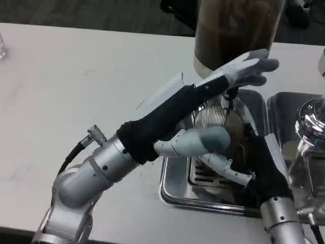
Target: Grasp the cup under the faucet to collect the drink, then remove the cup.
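Observation:
A clear ribbed cup [213, 119] stands on the metal drip tray [172, 185] right under the faucet [226, 99] of a tall dispenser [233, 30] full of dark drink. My right hand [251, 162] reaches in from the lower right and stands open around the cup low down, not yet gripping it, its thumb at the near side. My left arm crosses over the cup. My left hand [244, 68] lies with flat, spread fingers on top of the faucet's lever, its thumb [203, 140] hanging in front of the cup. Much of the cup is hidden by this arm.
A second steel tray [284, 104] adjoins the drip tray on the right, with a shiny metal vessel [312, 122] at the picture's right edge. A small glass [2, 43] stands at the far left. Bare white table [76, 86] stretches to the left.

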You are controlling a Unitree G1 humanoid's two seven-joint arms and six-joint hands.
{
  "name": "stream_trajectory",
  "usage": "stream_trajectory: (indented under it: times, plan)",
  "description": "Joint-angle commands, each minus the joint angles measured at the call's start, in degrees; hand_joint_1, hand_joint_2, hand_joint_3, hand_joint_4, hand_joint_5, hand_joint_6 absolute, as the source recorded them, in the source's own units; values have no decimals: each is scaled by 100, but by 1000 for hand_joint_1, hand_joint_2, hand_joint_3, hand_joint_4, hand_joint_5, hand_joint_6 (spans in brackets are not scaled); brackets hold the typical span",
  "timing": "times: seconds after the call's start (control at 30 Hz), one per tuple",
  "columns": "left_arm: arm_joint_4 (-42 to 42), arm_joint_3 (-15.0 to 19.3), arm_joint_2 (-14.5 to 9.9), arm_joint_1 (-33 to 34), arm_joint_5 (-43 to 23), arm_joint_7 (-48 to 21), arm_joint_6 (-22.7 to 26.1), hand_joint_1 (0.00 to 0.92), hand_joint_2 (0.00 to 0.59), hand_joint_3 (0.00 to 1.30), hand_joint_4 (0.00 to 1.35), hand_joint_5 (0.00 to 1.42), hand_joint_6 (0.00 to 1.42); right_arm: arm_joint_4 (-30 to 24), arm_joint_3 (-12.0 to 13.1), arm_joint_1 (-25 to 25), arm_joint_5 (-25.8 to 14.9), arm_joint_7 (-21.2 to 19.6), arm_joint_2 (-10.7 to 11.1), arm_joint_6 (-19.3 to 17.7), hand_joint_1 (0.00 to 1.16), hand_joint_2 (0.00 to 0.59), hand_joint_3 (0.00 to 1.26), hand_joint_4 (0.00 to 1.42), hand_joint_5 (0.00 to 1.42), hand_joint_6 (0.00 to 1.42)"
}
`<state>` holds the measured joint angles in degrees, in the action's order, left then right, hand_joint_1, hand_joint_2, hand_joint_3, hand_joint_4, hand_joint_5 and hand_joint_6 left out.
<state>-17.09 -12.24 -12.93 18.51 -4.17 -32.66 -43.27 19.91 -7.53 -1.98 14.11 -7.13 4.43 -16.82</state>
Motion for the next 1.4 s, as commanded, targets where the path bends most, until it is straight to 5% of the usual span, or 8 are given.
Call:
stream_trajectory:
  times: [0.03,0.5,0.77,0.93,1.4]
  plan:
    - [312,207,-76,-50,-38,130,61,0,96,143,13,175,58,108,-12,89,-51,30,-62,33,801,179,0,0,0,0]
    - [1476,1445,-292,-747,-578,746,173,0,116,159,0,153,27,75,19,140,-75,32,-139,-53,829,174,0,0,0,19]
    - [980,2240,-583,-1554,-428,981,25,0,123,174,14,168,36,96,6,154,-82,53,-168,-104,833,174,0,0,0,42]
    - [196,2591,-544,-1901,-34,1381,-443,0,134,152,41,205,70,63,12,183,-108,33,-197,-145,841,179,0,0,0,58]
    - [-1817,2438,-829,-2149,1201,2180,-1098,0,140,144,55,240,96,233,7,136,-130,-42,-286,-236,848,186,0,11,26,99]
